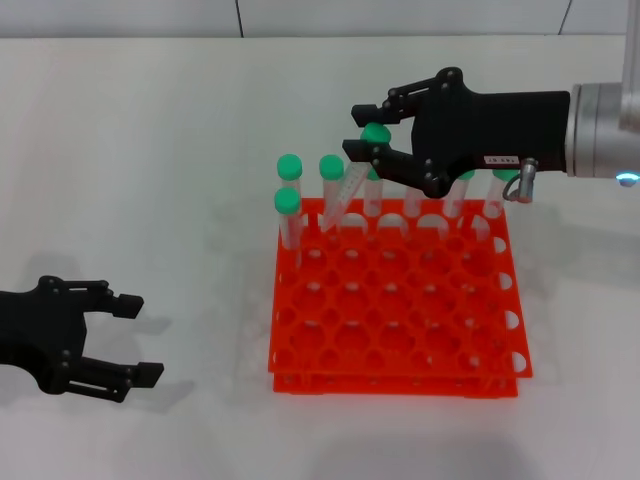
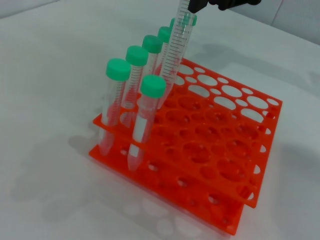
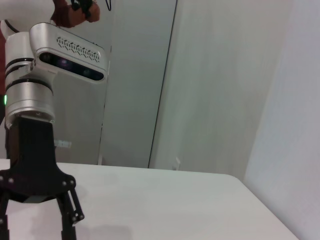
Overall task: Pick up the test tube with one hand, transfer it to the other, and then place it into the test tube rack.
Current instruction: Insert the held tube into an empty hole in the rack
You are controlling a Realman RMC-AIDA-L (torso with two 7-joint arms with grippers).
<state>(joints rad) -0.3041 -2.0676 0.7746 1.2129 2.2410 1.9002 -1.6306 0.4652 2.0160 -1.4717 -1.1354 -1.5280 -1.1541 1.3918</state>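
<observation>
My right gripper (image 1: 358, 130), black with a white label strip, reaches in from the right over the back of the orange test tube rack (image 1: 400, 335). It is shut on the green cap of the test tube (image 1: 374, 133). The clear tube (image 2: 176, 55) hangs tilted, and its lower tip is at a hole near the rack's (image 2: 215, 150) back left corner. My left gripper (image 1: 125, 340) hangs open with nothing in it above the table at the front left, well away from the rack.
Several other green-capped tubes (image 1: 288, 200) stand upright along the rack's back row and left side (image 2: 117, 70). The rack's other holes hold nothing. White tabletop surrounds the rack. The right wrist view shows the left arm (image 3: 30, 100) and a wall.
</observation>
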